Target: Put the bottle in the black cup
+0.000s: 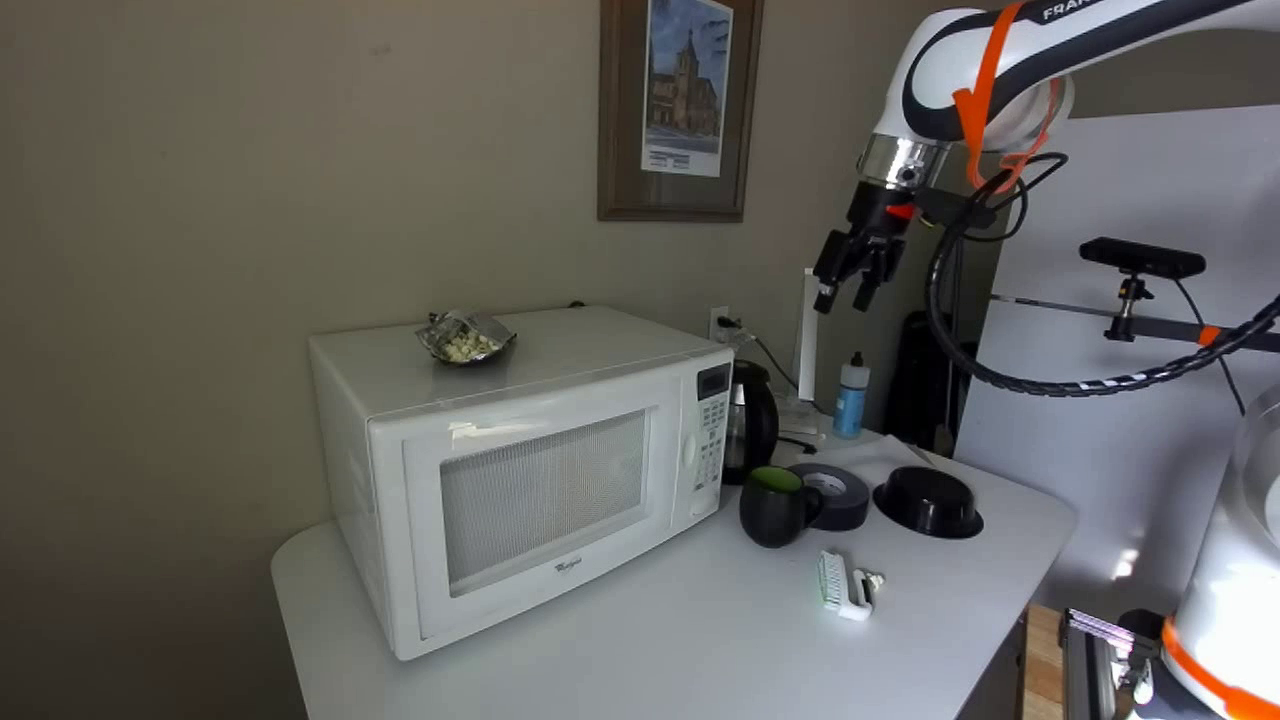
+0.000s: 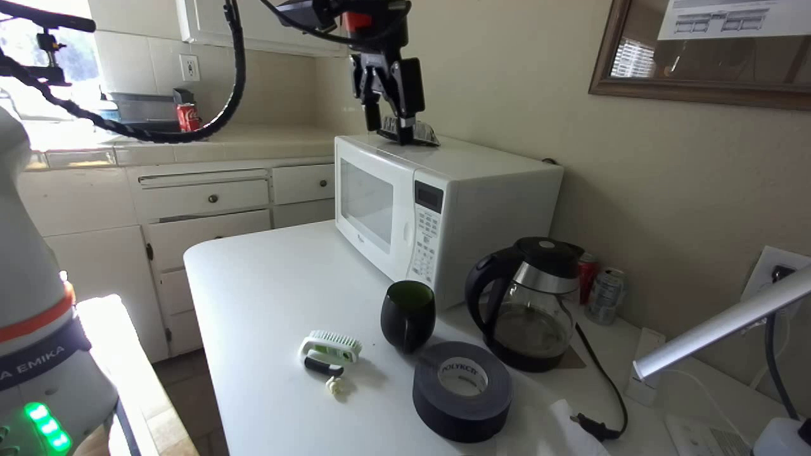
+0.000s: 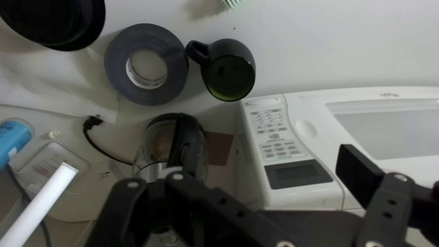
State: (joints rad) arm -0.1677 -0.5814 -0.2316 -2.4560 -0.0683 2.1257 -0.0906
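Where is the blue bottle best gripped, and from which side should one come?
Probably high on the sides of the blue bottle, below its narrow black tip, coming down from above with the open gripper astride it. It is slim and upright; a high hold should leave its base free for the black cup. Avoid the tall white tube nearby.

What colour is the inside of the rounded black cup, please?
The black cup is green inside, seen best in an exterior view.
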